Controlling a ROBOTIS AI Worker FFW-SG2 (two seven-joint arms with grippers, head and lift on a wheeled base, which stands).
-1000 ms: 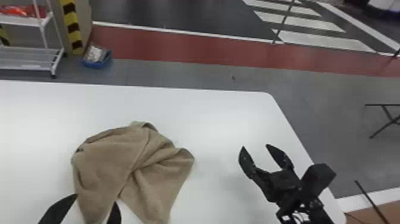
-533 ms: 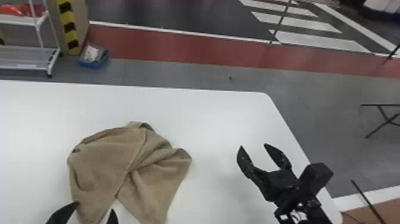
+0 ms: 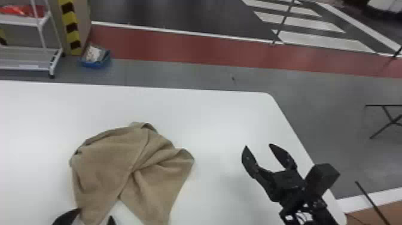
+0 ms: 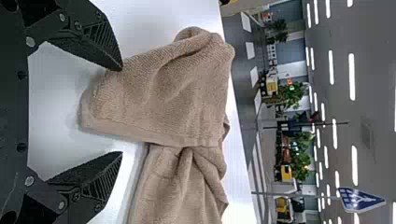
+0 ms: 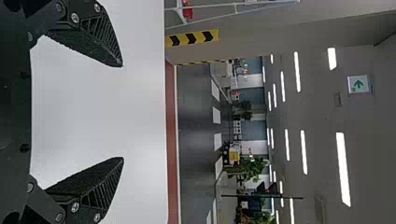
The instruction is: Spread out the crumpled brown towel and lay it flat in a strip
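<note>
Towel lies rumpled, folded over itself, on the white tabletop. By its near end, the left hand is spread wide, gripping nothing. Well apart, to the towel's right, the right hand also gapes wide and empty above the tabletop.

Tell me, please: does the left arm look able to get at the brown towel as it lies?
Probably yes: the left gripper is open at the near part of the towel, with nothing visible between them.
</note>
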